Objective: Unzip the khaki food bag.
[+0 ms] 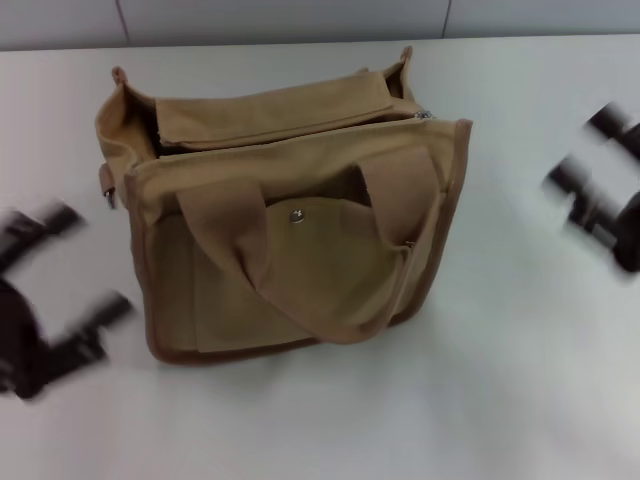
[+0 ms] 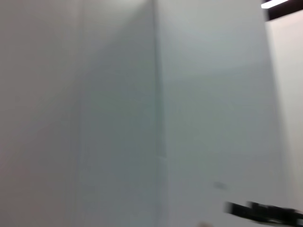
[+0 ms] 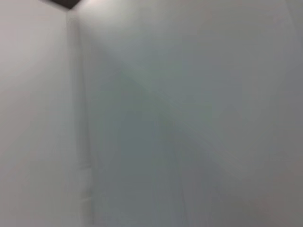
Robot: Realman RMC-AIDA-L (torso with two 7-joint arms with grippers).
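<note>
The khaki food bag (image 1: 290, 215) stands in the middle of the white table (image 1: 520, 390) in the head view. One tan handle droops over the front pocket with the silver snap button (image 1: 297, 214). A dark gap (image 1: 160, 140) shows along the bag's top at its left end, and a small silver piece (image 1: 425, 115) sits at the right end of the top. My left gripper (image 1: 85, 265) is open, left of the bag and apart from it. My right gripper (image 1: 585, 150) is open, right of the bag and apart from it. Both are blurred.
A grey wall (image 1: 300, 18) runs behind the table's far edge. Both wrist views show mostly pale blurred surfaces (image 2: 142, 113) (image 3: 165, 123). Bare table lies on both sides and in front of the bag.
</note>
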